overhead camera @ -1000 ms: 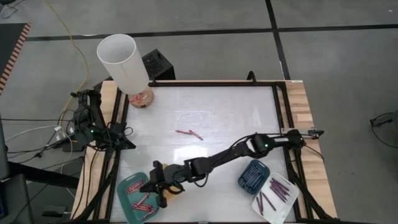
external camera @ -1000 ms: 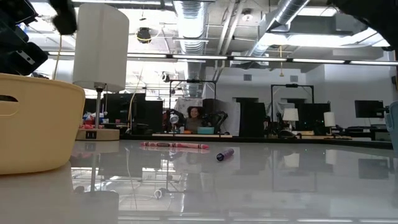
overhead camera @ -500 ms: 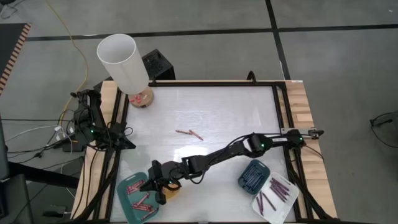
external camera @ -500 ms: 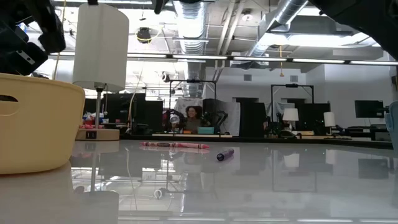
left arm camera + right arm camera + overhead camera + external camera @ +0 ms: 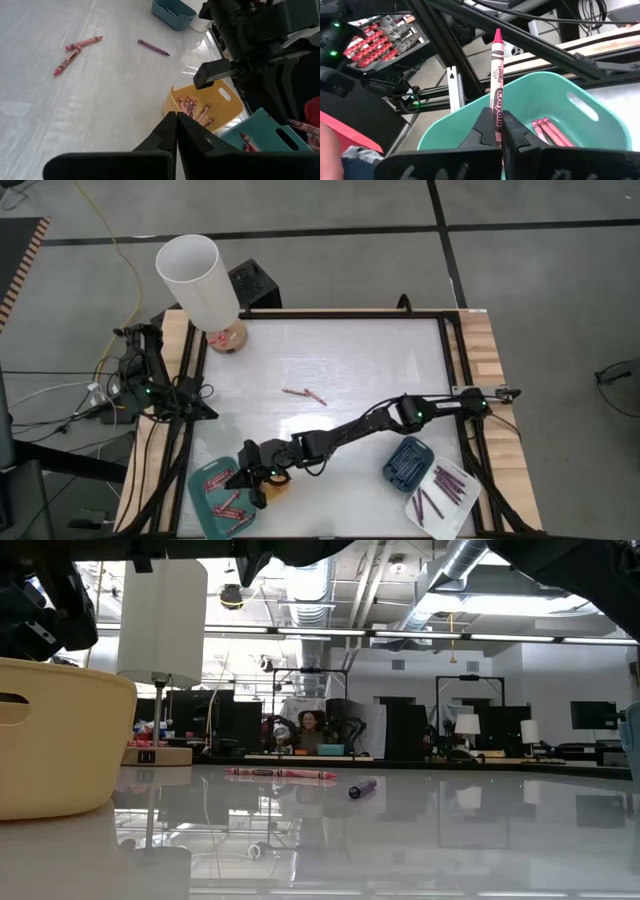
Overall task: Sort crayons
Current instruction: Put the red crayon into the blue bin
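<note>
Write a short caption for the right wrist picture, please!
Right gripper holds a pink wax crayon upright above the teal plastic tray of pink crayons.

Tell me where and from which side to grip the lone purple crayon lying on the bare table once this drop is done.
Grip the purple crayon mid-shaft, coming straight down with the fingers across its length. It lies flat and alone, clear of the two pink crayons, so both long sides look free; its thin round body would likely roll if nudged sideways. The right gripper holds a pink crayon over the teal tray.
</note>
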`<act>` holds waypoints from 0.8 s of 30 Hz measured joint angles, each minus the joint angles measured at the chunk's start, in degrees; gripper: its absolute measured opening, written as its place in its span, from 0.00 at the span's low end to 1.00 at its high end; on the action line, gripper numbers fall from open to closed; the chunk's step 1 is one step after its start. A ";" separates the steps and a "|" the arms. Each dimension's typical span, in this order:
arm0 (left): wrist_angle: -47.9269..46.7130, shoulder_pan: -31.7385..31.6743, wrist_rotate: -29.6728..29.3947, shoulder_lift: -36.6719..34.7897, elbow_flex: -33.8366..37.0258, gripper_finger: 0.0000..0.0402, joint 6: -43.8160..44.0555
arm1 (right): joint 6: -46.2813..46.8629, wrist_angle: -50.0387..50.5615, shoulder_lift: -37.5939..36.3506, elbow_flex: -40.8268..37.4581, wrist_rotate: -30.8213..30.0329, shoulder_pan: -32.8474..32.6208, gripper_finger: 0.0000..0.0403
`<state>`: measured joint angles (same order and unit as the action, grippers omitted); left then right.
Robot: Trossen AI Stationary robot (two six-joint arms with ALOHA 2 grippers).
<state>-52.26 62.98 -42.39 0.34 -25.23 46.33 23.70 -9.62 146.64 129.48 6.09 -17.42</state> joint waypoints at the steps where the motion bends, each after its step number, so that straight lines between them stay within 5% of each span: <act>1: 0.01 0.00 0.00 0.00 0.00 0.00 0.00 | 0.00 -0.21 0.34 0.01 0.00 -0.11 0.01; 24: -1.17 0.00 0.09 0.02 0.00 0.00 0.00 | 5.53 -4.36 3.65 0.01 3.33 0.17 0.01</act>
<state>-53.43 62.98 -42.30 0.36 -25.23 46.33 29.23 -13.97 150.29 129.49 9.41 -17.25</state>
